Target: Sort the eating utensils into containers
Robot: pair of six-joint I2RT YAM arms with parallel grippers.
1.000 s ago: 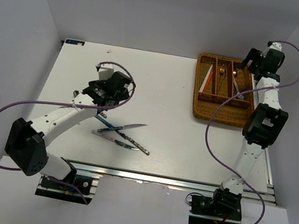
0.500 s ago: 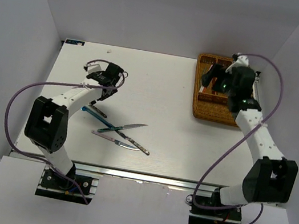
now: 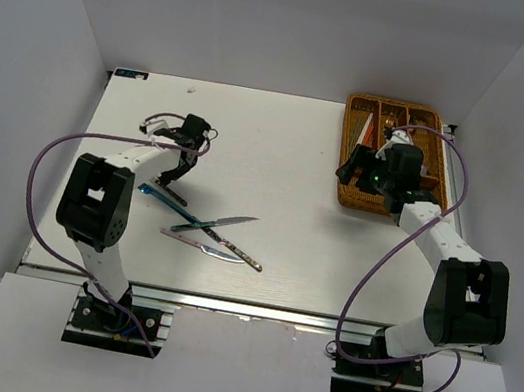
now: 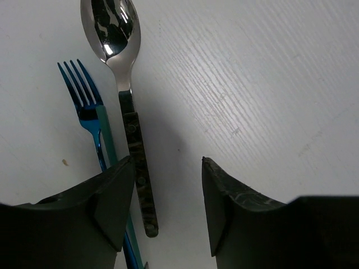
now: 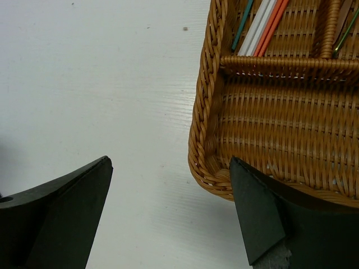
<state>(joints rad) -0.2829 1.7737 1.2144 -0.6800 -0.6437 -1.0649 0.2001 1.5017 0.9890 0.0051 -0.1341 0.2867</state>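
The left tool [image 4: 168, 213] hangs low over the table [image 4: 263, 84] with its jaws partway open and nothing gripped. A dark-handled spoon [image 4: 128, 117] lies just inside the left-hand finger, with a blue fork [image 4: 84, 98] beside it. The step in hand looks like the pick-up of the spoon. The next move calls for shifting the jaws so the handle sits squarely between them, keeping the fork out of the bite, before they shut.

Across the table, the right tool [image 5: 168, 213] stands wide open and empty above the near corner of the wicker tray [image 5: 205, 117]. White and orange-red chopsticks [image 5: 263, 22] already lie in one long slot there. More cutlery [image 3: 219, 236] waits on the table in the overhead view, so the sorting appears well short of done.

The fork's lower handle runs under the left-hand finger. Whether that finger touches the spoon cannot be told. The right arm covers part of the tray from above, and the wrist view cuts off its far slots.
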